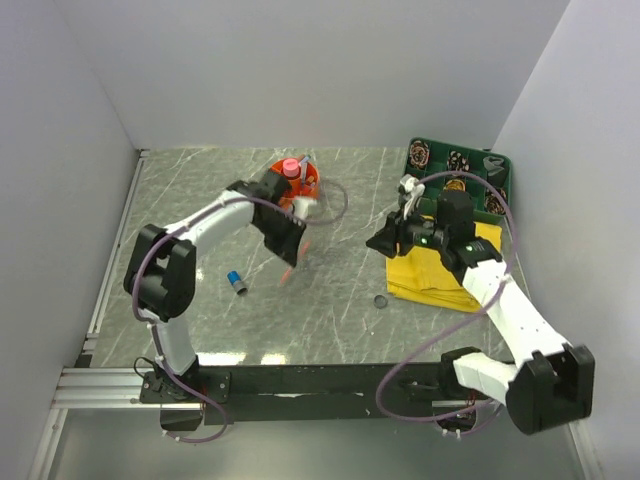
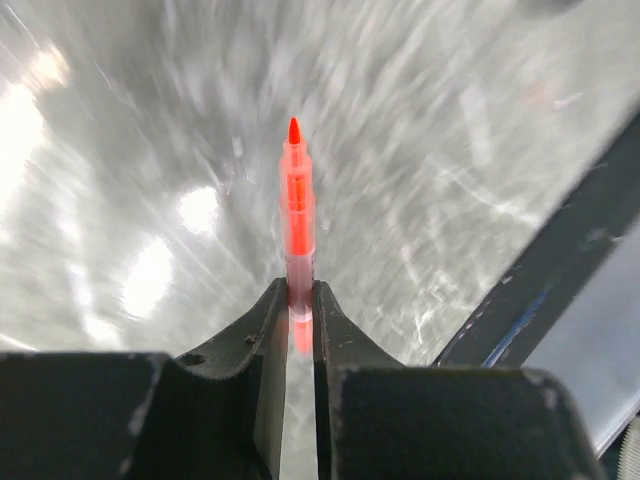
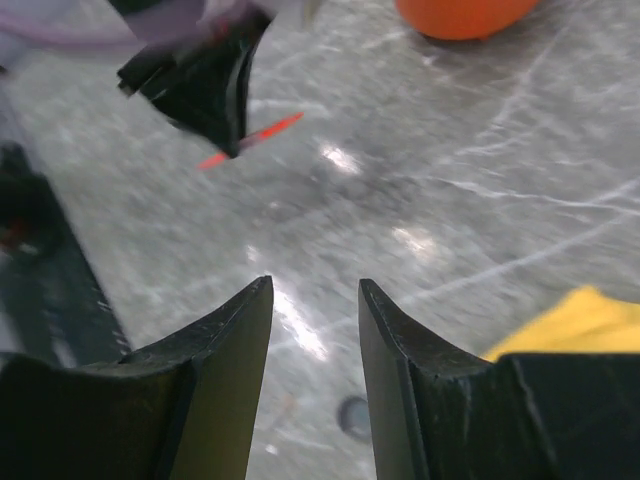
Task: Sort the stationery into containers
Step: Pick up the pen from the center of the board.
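Observation:
My left gripper [image 1: 287, 248] is shut on a red pen [image 2: 295, 200] that sticks out past its fingertips [image 2: 275, 300] above the marble table. It hangs just in front of the round orange organiser [image 1: 295, 182], which holds a pink tube [image 1: 290, 167]. The right wrist view also shows the pen [image 3: 262, 134] and the organiser [image 3: 460, 15]. My right gripper [image 3: 315, 290] is open and empty, left of the yellow cloth [image 1: 440, 270]. A dark disc [image 1: 380, 300] lies on the table below it, also seen in the right wrist view [image 3: 352, 415]. A blue cap [image 1: 237, 283] lies to the left. The green tray [image 1: 497, 170] stands at the back right.
The yellow cloth lies in front of the green tray, partly under my right arm. White walls close in the table on three sides. A metal rail [image 1: 110, 270] runs along the left edge. A dark bar with the arm bases [image 1: 320, 380] runs along the near edge.

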{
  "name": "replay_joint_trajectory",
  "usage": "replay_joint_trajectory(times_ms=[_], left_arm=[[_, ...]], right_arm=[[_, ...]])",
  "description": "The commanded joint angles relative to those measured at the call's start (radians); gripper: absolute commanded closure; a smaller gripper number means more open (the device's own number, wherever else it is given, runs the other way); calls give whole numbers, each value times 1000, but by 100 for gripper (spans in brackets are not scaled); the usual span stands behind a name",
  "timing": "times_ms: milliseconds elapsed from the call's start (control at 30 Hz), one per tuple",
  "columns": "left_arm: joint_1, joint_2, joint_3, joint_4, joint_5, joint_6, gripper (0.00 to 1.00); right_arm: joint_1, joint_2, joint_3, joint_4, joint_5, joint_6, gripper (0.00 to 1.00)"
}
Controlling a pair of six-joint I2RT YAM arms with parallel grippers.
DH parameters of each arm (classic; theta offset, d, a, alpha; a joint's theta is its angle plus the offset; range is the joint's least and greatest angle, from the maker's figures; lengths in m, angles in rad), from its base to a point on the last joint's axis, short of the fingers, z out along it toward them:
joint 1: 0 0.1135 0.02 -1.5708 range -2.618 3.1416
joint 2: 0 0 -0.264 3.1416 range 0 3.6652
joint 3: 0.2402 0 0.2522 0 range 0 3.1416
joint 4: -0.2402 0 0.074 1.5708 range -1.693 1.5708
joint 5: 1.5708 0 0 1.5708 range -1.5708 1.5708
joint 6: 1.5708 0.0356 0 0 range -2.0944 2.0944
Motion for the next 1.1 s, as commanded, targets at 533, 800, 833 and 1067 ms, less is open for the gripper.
replay_joint_trajectory(times_ms=[533,800,833,1067], left_arm=[[168,-11,324,-103,725,152,99],[184,0,309,31,827,-3,99],[188,2,309,43,845,-15,99],[192,-5,286,92,874,-71,99]], right_arm=[[63,435,347,551,-396,478,41],[133,459,370,431,-360,353,40],[138,464,370,429,-353,352,40],[152,508,387,515,-330,419,41]])
